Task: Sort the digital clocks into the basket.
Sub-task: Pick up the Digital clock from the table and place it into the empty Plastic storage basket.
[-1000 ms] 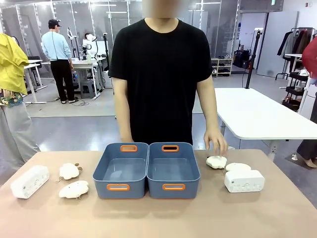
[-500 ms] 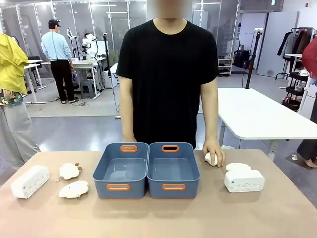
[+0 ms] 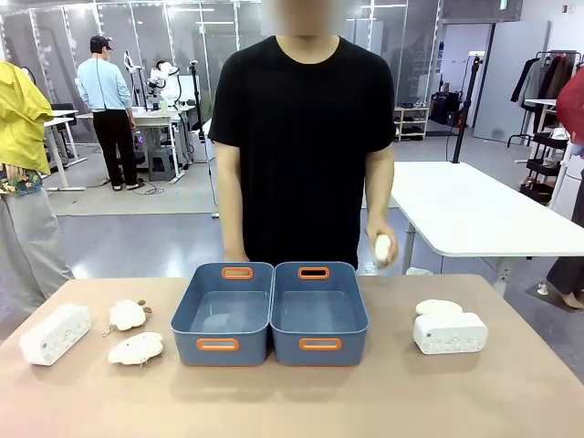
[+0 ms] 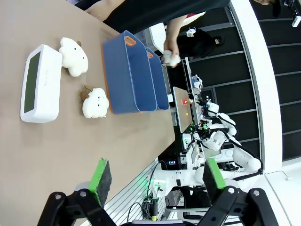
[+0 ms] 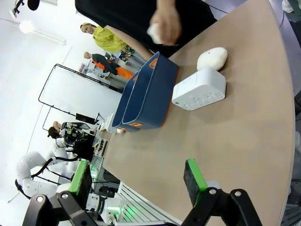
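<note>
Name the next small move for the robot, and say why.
Probably reach the left gripper, open and empty, toward the digital clock lying left of the baskets. Both baskets are empty, and the person's hand holds a plush toy up on the right side, so the left looks freer.
</note>
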Robot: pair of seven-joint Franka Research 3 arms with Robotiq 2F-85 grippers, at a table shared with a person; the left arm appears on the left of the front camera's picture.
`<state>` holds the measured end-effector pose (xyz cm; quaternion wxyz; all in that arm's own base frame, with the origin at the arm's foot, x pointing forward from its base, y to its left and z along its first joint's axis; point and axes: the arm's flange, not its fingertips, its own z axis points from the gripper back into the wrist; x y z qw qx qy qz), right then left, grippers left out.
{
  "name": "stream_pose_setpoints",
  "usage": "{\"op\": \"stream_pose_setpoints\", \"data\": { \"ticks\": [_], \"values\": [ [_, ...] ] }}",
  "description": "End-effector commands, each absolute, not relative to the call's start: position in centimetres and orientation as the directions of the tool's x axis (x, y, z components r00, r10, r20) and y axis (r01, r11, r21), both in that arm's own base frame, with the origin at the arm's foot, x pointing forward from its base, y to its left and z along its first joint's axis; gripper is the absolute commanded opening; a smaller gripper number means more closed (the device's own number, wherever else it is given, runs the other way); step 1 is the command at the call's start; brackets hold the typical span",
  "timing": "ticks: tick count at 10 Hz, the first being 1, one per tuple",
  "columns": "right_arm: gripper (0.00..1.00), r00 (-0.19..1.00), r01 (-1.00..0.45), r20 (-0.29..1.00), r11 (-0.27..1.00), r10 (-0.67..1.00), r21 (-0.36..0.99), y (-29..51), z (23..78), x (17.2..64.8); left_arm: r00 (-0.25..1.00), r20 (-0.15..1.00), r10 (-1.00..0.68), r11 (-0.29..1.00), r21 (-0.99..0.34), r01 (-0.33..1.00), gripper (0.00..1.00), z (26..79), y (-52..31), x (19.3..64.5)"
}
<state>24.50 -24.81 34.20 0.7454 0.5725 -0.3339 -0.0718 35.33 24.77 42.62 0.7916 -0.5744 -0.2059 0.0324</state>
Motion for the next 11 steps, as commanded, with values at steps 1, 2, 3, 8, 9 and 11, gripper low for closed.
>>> {"op": "stream_pose_setpoints", "data": {
  "ticks": [1, 2, 3, 8, 9, 11],
  "values": [
    [1.0, 0.766, -0.285, 0.421, 0.331, -0.485, 0.9, -24.8, 34.3, 24.4, 0.911, 0.3, 0.284, 0.325, -0.924, 0.203, 1.0, 42.7, 24.9, 35.4],
    [1.0, 0.766, -0.285, 0.421, 0.331, -0.485, 0.9, -24.8, 34.3, 24.4, 0.911, 0.3, 0.284, 0.325, -0.924, 0.203, 1.0, 42.7, 24.9, 35.4],
    [1.0, 0.766, -0.285, 0.421, 0.331, -0.485, 0.9, -24.8, 34.3, 24.4, 0.911, 0.3, 0.284, 0.325, -0.924, 0.203, 1.0, 42.7, 24.9, 35.4],
    [1.0, 0.766, -0.285, 0.421, 0.331, -0.485, 0.9, -24.8, 34.3, 24.4, 0.931, 0.361, -0.052, 0.874, -0.434, 0.217, 1.0, 50.1, 20.1, 37.6],
    [1.0, 0.766, -0.285, 0.421, 0.331, -0.485, 0.9, -24.8, 34.3, 24.4, 0.931, 0.317, -0.18, 0.936, -0.235, 0.261, 1.0, 51.4, 17.7, 38.5],
    [1.0, 0.766, -0.285, 0.421, 0.331, -0.485, 0.9, -24.8, 34.3, 24.4, 0.881, 0.214, -0.422, 0.904, 0.171, 0.392, 1.0, 52.8, 12.9, 40.4]
  ]
}}
